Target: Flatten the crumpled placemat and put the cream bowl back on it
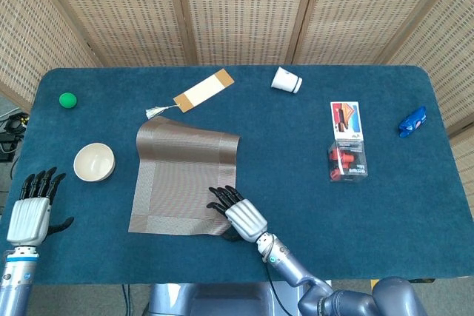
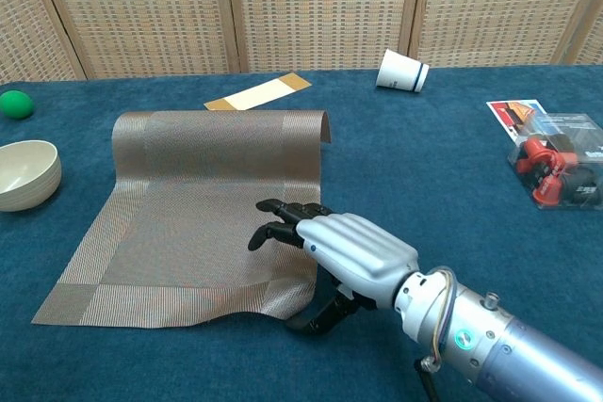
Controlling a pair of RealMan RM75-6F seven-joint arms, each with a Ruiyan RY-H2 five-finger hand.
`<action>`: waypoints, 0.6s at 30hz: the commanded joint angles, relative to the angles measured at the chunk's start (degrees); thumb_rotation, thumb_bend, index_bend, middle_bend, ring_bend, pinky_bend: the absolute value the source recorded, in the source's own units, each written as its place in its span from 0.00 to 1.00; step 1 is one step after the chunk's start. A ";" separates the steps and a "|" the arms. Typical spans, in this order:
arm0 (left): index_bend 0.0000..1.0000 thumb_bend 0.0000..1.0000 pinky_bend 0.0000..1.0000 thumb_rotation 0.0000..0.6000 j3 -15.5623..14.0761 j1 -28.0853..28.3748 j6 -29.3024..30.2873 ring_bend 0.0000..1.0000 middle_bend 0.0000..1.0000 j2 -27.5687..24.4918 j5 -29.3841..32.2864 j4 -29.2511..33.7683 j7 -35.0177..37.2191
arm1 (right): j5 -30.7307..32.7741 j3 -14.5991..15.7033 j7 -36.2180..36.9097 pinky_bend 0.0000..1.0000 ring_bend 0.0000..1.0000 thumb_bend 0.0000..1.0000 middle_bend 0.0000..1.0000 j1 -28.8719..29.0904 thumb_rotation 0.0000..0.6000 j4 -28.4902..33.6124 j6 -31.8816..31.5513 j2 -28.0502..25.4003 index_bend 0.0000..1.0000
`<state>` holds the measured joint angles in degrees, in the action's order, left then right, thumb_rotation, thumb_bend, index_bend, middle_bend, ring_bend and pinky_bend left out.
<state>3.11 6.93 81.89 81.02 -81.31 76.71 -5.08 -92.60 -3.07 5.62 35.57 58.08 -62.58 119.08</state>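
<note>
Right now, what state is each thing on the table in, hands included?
Placemat: mostly flat, far edge curled up, near right corner lifted.
Cream bowl: upright, off the mat to its left.
Right hand: fingers over the mat's near right corner, thumb below the edge.
Left hand: held open, holds nothing.
Paper cup: lying on its side.
Green ball: resting on the cloth.
Bookmark: lying flat.
Clear box: closed, red parts inside.

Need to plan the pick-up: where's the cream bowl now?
In the head view, the bowl sits on the table's left side, just left of the placemat, below the green ball.
</note>
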 commanded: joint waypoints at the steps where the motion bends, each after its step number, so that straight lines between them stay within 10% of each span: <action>1: 0.13 0.09 0.00 1.00 0.01 0.00 -0.08 0.00 0.00 -0.01 0.03 -0.03 0.12 | 0.24 -0.26 0.56 0.00 0.00 0.42 0.01 0.28 1.00 -0.99 -0.13 0.88 0.30; 18: 0.13 0.09 0.00 1.00 0.07 0.22 -1.28 0.00 0.00 0.30 0.61 -0.56 0.92 | 0.22 -0.75 2.61 0.00 0.00 0.41 0.22 0.04 1.00 -6.16 -4.08 4.06 0.59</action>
<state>3.19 7.14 80.62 81.30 -80.70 76.17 -4.17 -92.39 -3.92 8.02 35.67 52.01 -66.54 123.06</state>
